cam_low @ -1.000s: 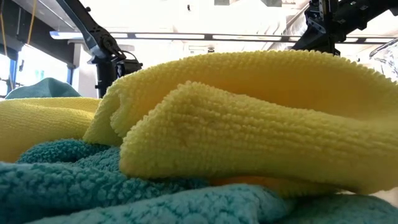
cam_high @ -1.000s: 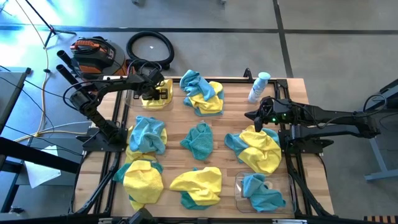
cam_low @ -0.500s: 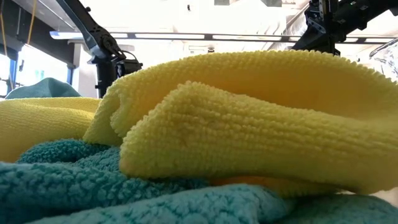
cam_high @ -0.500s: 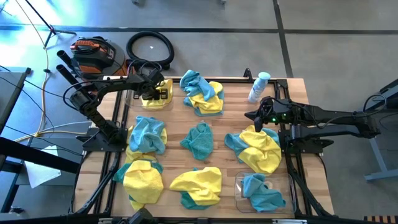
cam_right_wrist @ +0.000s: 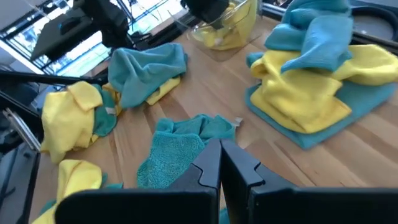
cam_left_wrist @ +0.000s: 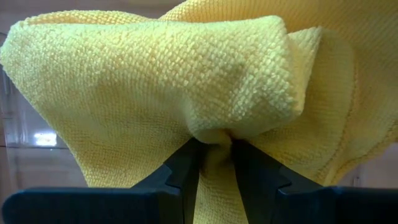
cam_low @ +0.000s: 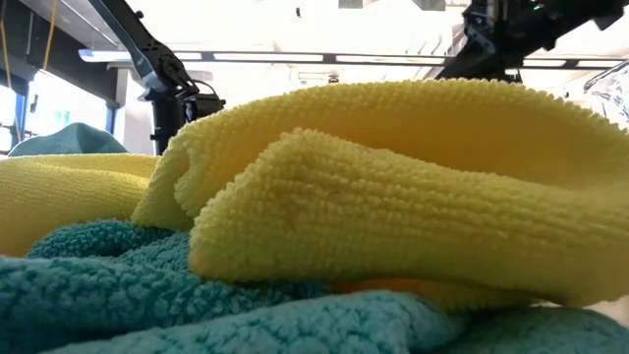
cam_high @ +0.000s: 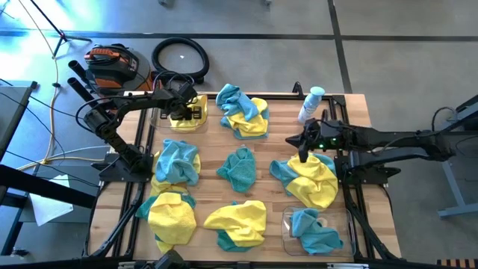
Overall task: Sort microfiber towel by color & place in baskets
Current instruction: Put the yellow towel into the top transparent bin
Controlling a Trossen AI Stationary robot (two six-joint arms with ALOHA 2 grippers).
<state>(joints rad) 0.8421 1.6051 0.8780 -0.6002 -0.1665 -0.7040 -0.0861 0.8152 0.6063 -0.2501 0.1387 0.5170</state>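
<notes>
Yellow and teal microfiber towels lie in piles across the wooden table. My left gripper (cam_high: 181,110) is over the clear basket (cam_high: 200,124) at the far left corner, shut on a yellow towel (cam_left_wrist: 186,81) that is in it. My right gripper (cam_high: 302,152) hangs shut and holding nothing at the far edge of a yellow-and-teal pile (cam_high: 312,181) on the right side. Its shut fingers (cam_right_wrist: 208,165) point toward a lone teal towel (cam_right_wrist: 180,149) at the table's middle. A second clear basket (cam_high: 287,222) at the near right holds a teal towel (cam_high: 314,230). My left gripper pinches a bunched fold of the yellow towel (cam_left_wrist: 214,138) between its two fingers (cam_left_wrist: 186,165), coming from above. The cloth bulges out past the fingertips in several layers. The rest of the towel lies in the basket.
A white-and-blue spray bottle (cam_high: 310,104) stands at the far right corner, just beyond my right gripper. Further mixed piles lie at far middle (cam_high: 243,112), left (cam_high: 177,163), near left (cam_high: 172,217) and near middle (cam_high: 237,223). A yellow towel (cam_low: 393,197) fills the low view.
My right gripper has moved a little toward the table's left, over the far edge of the yellow-and-teal pile, still shut. The left gripper and the towels have kept still.
</notes>
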